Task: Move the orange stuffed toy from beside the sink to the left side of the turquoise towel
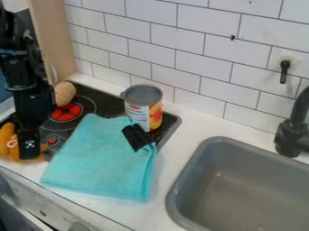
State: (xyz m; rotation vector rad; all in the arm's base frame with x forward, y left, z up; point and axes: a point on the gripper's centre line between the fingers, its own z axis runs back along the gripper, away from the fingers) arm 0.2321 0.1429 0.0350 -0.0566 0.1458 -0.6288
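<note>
Gripper (29, 149) and arm hang at the left of the camera view, the black links coming down from the upper left. Its lower end stands in front of an orange soft toy (7, 140), which shows on both sides of it and has a white loop of string; whether the two touch, I cannot tell. Nor can I tell whether the jaws are wide or narrow, or whether they hold anything. Just to the right, a folded teal cloth (100, 158) lies partly over the black stovetop (111, 104) and partly on the white tabletop (175, 122), its lower corner near the front edge. A short black piece (138, 136) in two strips rests against the cloth's upper right part; what it is remains unclear. Right behind the cloth, a can (145, 110) with a grey top and a red, white and yellow label stands upright on the stovetop. Near the stovetop's back left corner sits a brown, potato-like object (64, 94), behind a red burner mark (65, 112). At the right, a grey sink (176, 191) is set into the tabletop, with a black faucet (292, 135) at its back edge, and a dark hook (284, 72) on the white tiled wall (175, 52)
</note>
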